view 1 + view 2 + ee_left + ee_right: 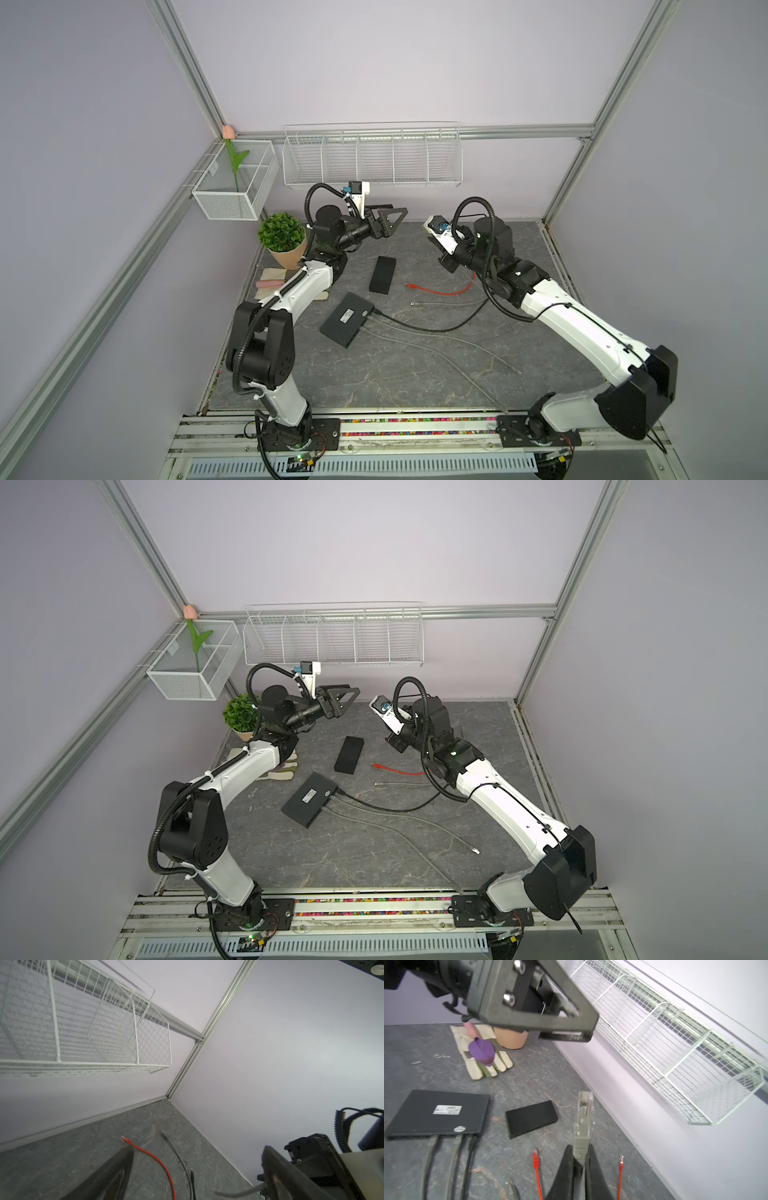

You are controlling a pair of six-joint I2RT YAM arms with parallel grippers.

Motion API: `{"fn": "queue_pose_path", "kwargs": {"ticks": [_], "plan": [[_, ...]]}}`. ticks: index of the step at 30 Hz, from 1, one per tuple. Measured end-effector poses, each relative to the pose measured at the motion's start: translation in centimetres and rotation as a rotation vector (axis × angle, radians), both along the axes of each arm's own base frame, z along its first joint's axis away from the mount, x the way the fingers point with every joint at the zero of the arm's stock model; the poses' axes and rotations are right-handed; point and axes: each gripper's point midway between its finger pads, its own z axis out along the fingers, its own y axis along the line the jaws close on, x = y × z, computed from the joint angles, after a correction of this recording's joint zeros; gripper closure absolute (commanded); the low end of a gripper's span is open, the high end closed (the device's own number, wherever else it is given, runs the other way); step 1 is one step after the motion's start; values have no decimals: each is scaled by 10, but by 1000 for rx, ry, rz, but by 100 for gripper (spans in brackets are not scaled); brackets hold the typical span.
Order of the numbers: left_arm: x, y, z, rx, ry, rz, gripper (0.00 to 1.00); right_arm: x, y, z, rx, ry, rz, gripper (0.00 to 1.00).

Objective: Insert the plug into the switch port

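Grey plug gripped and aimed, no port reached yet

The right fingers [571, 1164] are clamped on the boot of the plug [583, 1118], which stands lower centre in the right wrist view, in the air and well apart from both black boxes. The left fingers [395, 212] are spread wide and empty, raised above centre in both top views. The small switch [382, 275] lies loose mid-tabletop [415, 374], so with nothing bracing it a push may slide it. The plug is held far back and may pivot or meet the port with its latch turned wrong. Its trailing lead may also snag the red cable [440, 291]. The larger switch [347, 319] already has three leads plugged in, and its white sticker [447, 1109] is too blurred to read.
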Motion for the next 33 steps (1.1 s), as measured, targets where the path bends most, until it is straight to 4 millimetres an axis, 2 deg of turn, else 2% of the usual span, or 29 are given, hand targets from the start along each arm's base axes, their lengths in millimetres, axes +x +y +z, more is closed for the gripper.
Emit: {"fn": "queue_pose_path", "kwargs": {"ticks": [3,6,13,19,22,25,29,32,33], "plan": [[-6,-16,-14,18,30,-27,12,5,0,3,-5,-31,-43,93],[-13,-23,-20,24,37,-37,12,11,1,5,-5,-41,-64,93],[-16,-24,-25,24,42,-29,17,32,16,-3,-20,-16,-72,93],[-21,-23,-26,17,32,-32,18,42,17,-16,-26,27,-87,93],[-23,-23,-22,12,21,-35,22,44,17,-21,-30,50,-82,93],[-24,-24,-18,-1,21,-45,28,45,19,-25,-32,69,-69,93],[-24,-26,-12,-26,21,-67,42,42,22,-31,-37,95,-54,93],[-22,-29,-9,-34,16,-76,56,41,24,-35,-37,107,-43,93],[-21,-29,-8,-36,15,-77,66,41,24,-36,-36,111,-41,93]]}}
